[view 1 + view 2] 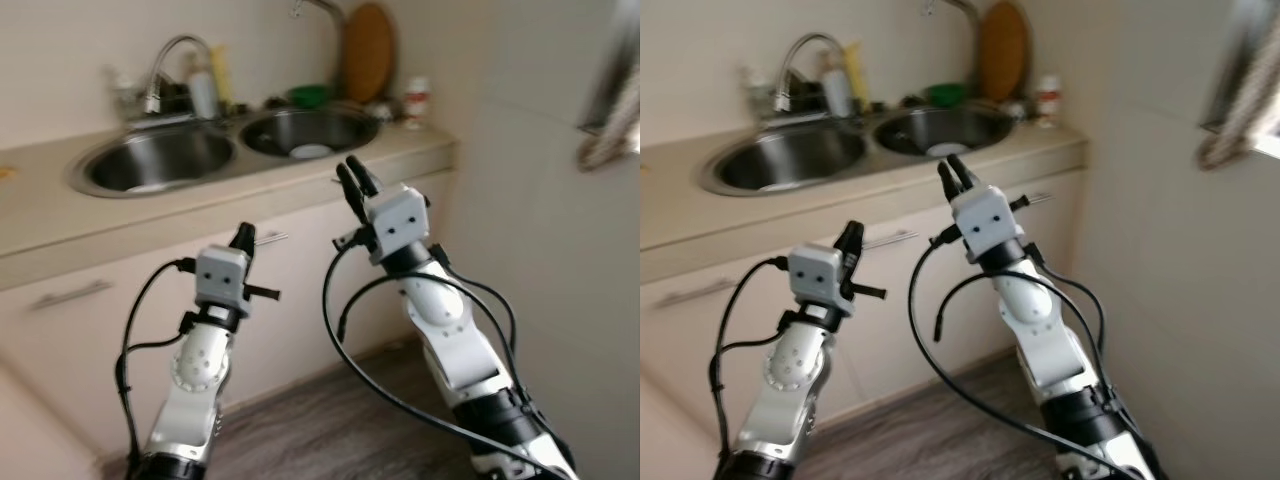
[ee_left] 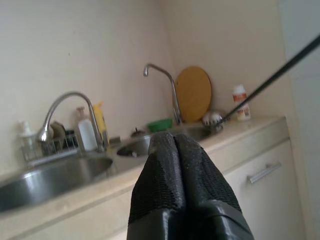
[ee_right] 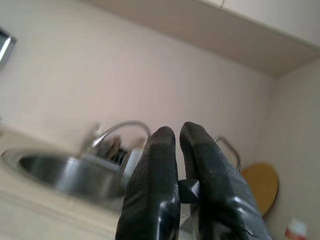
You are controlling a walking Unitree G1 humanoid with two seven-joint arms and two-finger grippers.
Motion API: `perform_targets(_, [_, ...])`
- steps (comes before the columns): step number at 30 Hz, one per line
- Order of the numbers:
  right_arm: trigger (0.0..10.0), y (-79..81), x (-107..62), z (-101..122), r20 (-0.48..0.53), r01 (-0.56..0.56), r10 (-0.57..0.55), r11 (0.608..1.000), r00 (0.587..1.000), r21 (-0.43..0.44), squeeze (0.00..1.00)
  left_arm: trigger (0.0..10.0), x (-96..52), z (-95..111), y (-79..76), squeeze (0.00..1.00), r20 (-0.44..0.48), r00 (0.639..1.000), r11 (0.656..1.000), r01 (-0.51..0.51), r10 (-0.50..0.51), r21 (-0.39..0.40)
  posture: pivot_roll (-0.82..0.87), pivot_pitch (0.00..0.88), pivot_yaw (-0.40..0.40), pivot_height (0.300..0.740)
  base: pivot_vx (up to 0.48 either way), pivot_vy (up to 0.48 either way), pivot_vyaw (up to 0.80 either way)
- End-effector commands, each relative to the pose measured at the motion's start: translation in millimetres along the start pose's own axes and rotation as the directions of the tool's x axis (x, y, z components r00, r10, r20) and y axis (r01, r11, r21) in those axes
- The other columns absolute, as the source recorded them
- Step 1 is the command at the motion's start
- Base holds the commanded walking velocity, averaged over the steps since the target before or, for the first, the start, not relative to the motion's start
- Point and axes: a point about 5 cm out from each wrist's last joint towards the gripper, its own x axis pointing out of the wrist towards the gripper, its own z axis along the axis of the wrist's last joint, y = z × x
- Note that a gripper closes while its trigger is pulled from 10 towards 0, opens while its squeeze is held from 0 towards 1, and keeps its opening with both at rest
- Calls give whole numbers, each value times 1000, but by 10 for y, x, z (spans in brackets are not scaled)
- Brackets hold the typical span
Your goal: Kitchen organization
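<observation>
Silver jointed arms, grey boxy wrist housings, looping black cables, black textured claw fingers [image 2: 165,175].

- I am facing a counter [image 1: 40,215] holding two sinks side by side, the left sink [image 1: 150,160] beside the right sink [image 1: 305,130].
- A faucet [image 1: 165,65] is standing behind the left sink, with bottles [image 1: 205,85] just to its right.
- A round board [image 1: 367,50] is leaning in the corner behind the right sink.
- A small dish [image 1: 311,152] is lying in the right sink.
- Cabinets [image 1: 90,310] are sitting below the counter.

Beige wall [image 1: 60,60] at twelve o'clock, cream cabinets [image 1: 300,270] below the counter [image 1: 40,225], dark wood-look floor [image 1: 330,420] at six.
</observation>
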Motion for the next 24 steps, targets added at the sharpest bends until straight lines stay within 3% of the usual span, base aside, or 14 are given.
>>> perform_targets(1, [10000, -32, 113, 133, 55, 26, -27, 1000, 998, 6, 0, 10000, 43, 39, 27, 0, 3, 1000, 1000, -3, 3, 4, -95, 0, 45, 740, 394, 0, 800])
perform_targets(12, [10000, 0, 185, 104, 28, 81, -84, 992, 996, 95, 0, 10000, 74, 112, 54, 0, 13, 1000, 1000, -11, 11, 1, -83, 0, 40, 740, 408, 0, 120])
perform_targets(24, [10000, -41, 187, 66, 5, 99, -100, 990, 995, 101, 0, 10000, 105, 161, 46, 0, 26, 1000, 1000, -16, 16, 0, -87, 0, 37, 740, 415, 0, 0])
